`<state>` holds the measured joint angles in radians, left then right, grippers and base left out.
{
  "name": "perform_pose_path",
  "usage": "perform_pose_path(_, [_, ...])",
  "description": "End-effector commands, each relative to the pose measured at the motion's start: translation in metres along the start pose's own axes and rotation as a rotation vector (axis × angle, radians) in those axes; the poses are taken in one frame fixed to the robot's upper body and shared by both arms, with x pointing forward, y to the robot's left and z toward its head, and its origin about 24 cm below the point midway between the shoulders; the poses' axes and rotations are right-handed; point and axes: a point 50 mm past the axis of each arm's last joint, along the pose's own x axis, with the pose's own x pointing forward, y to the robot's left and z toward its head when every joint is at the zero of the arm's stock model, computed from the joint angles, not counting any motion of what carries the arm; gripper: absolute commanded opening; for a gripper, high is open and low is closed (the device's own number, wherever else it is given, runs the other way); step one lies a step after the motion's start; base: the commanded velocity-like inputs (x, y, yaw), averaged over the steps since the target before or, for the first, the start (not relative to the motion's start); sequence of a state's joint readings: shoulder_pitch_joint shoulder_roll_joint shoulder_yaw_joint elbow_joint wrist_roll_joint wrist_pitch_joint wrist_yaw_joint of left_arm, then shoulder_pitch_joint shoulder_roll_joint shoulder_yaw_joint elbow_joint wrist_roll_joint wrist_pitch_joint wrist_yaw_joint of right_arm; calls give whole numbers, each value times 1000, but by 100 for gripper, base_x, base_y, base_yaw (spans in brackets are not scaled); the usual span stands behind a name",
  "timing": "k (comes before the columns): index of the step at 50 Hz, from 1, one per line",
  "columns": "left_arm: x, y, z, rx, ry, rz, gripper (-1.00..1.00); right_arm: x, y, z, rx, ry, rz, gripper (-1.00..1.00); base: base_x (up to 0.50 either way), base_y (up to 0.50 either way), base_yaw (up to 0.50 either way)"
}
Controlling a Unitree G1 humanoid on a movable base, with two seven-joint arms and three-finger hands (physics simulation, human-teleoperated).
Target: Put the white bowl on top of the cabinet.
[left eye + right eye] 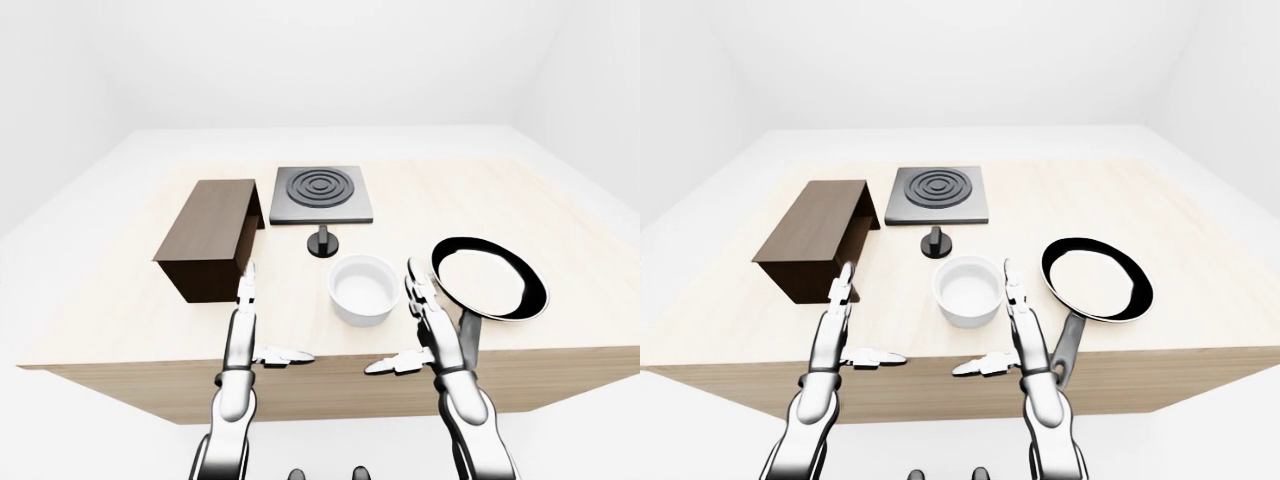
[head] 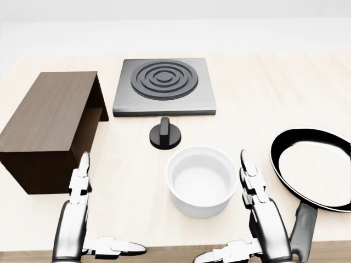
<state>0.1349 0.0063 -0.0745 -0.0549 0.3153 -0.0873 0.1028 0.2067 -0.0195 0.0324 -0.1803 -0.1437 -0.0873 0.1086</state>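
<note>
- White walls and a pale floor surround a light wooden worktop (image 1: pixel 560 215), whose near edge runs across the lower part of both eye views.
- Toward the left of the worktop lies a dark brown cabinet (image 2: pixel 46 118), a long box with its open side facing right; its flat top is bare.
- At the top centre of the head view sits a grey hotplate (image 2: pixel 163 86) with concentric black rings, and just below it stands a black knob (image 2: pixel 165 135).
- The white bowl (image 2: pixel 202 181) stands upright on the worktop below the knob, well apart from the cabinet.
- A black frying pan (image 1: pixel 1096 278) lies to the right of the bowl, its handle pointing toward the near edge.
- The left robot hand (image 2: pixel 77 211) hovers in front of the cabinet's right end, fingers straight and thumb spread wide, holding nothing.
- The right robot hand (image 2: pixel 262 216) stands just right of the bowl, likewise spread wide and empty; whether it touches the bowl cannot be told.
- In the head view the pan's right rim is cut off by the picture's edge, and the right robot hand overlaps its handle.
</note>
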Motion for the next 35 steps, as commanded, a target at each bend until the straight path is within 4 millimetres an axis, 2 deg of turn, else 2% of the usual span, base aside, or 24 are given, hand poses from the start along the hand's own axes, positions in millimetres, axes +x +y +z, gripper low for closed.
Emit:
perform_pose_path(1, [0,1,1,-4,-4,6,100,-2,-1,4,9,-15,-4,100,0,40,0])
perform_pose_path(5, [0,0,0,2,1,6,100,-1,-3,3,-5,-13,-35,100,0,29,0])
perform_pose_path(11, [0,-1,-1,17,1,5,100,-4,-6,11,41,-34,-34,100,0,0,0])
perform_pose_path(16, [-1,1,4,22,-17,10,100,-4,-7,9,31,-38,-36,100,0,0,0])
perform_pose_path(23, [8,9,21,51,-89,69,100,-1,-22,18,22,-60,-94,100,0,0,0])
perform_pose_path(35, [17,-7,49,134,-136,77,100,-1,-32,23,-22,-96,-157,100,0,0,0])
